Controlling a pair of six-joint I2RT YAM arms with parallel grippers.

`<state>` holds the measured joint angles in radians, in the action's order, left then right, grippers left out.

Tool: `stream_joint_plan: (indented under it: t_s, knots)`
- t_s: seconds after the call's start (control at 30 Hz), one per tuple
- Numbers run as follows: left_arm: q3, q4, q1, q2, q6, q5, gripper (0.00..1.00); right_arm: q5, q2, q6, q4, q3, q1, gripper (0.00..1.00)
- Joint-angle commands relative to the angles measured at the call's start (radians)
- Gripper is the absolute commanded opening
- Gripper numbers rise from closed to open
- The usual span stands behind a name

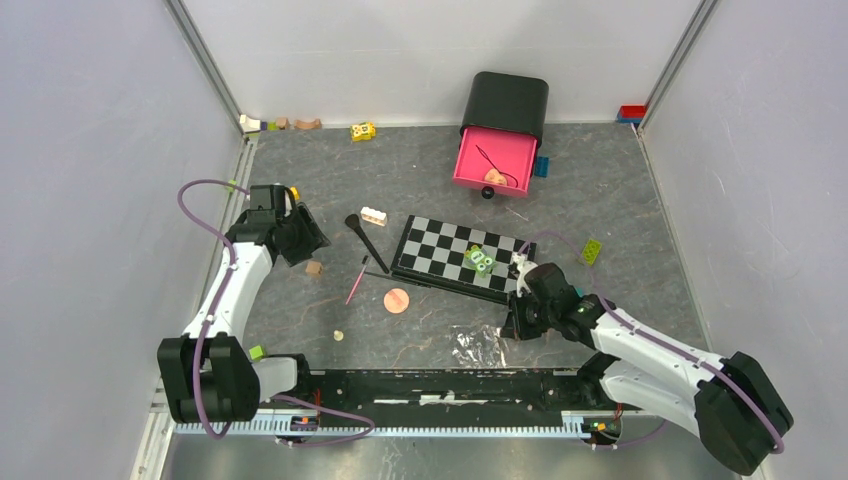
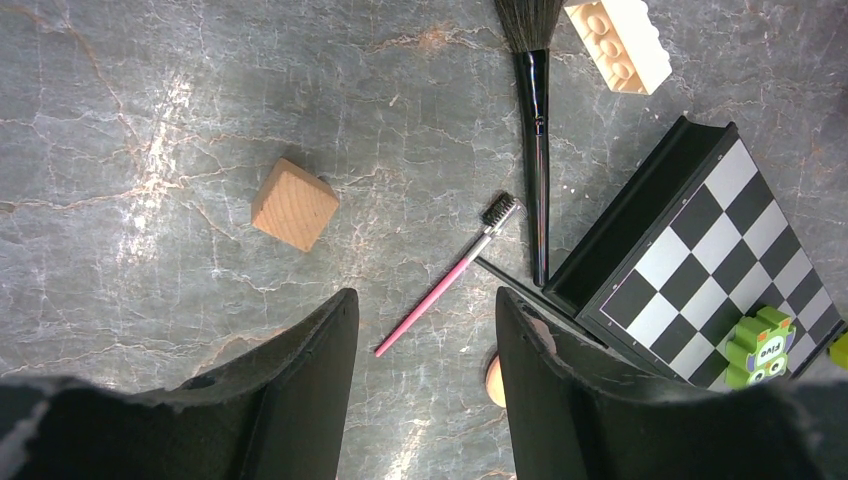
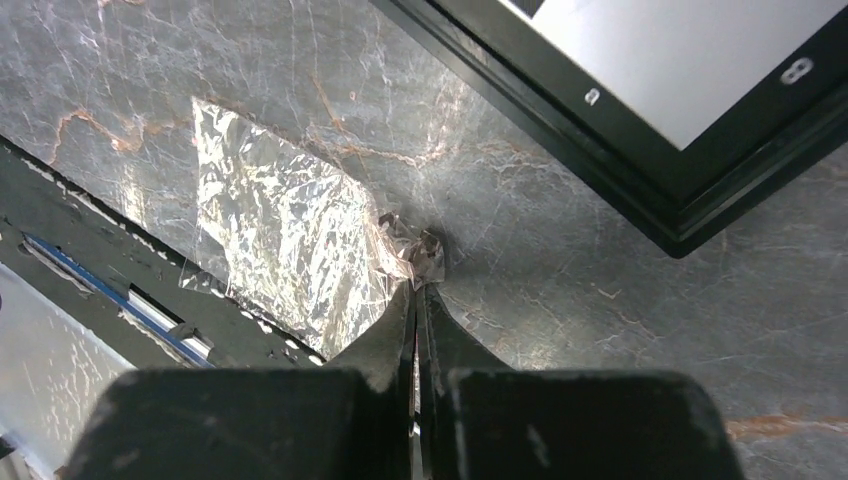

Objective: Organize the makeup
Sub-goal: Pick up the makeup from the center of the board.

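Observation:
A black long-handled brush (image 1: 365,240) (image 2: 537,150), a pink-handled pencil brush (image 1: 357,280) (image 2: 445,280) and a thin dark pencil (image 2: 520,290) lie left of the chequered board (image 1: 460,258). A round peach puff (image 1: 397,300) lies in front of them; its edge shows in the left wrist view (image 2: 494,380). My left gripper (image 1: 310,240) (image 2: 425,300) is open and empty near the wooden cube. My right gripper (image 1: 512,325) (image 3: 417,285) is shut on a corner of a crinkled clear foil wrapper (image 1: 478,345) (image 3: 285,235). A pink drawer (image 1: 495,158) holds a peach item and a thin dark pencil.
A wooden cube (image 2: 293,204) and a white block (image 2: 617,40) lie near the brushes. Green toys (image 1: 481,260) stand on the board. Toy blocks (image 1: 363,131) lie along the back wall. A green block (image 1: 592,251) lies right of the board. The black rail (image 3: 120,290) borders the near edge.

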<state>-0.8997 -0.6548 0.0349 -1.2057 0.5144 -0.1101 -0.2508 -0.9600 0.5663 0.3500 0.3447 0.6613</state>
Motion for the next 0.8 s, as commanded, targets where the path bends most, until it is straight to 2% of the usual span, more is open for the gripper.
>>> stream_joint_plan:
  t_s: [0.0, 0.27, 0.43, 0.77]
  knots:
    - [-0.013, 0.030, -0.003, -0.009, -0.032, -0.020, 0.59, 0.061, 0.027, -0.033, 0.003, 0.086, 0.006, 0.00]
    - [-0.019, 0.031, -0.004, -0.002, -0.041, -0.027, 0.59, 0.047, -0.009, -0.170, 0.045, 0.253, 0.006, 0.00]
    - [-0.034, 0.027, -0.003, 0.009, -0.056, -0.012, 0.59, 0.101, -0.045, -0.288, 0.053, 0.355, 0.006, 0.00]
    - [-0.054, 0.018, -0.004, 0.012, -0.084, -0.006, 0.59, 0.209, -0.231, -0.374, 0.004, 0.612, -0.023, 0.00]
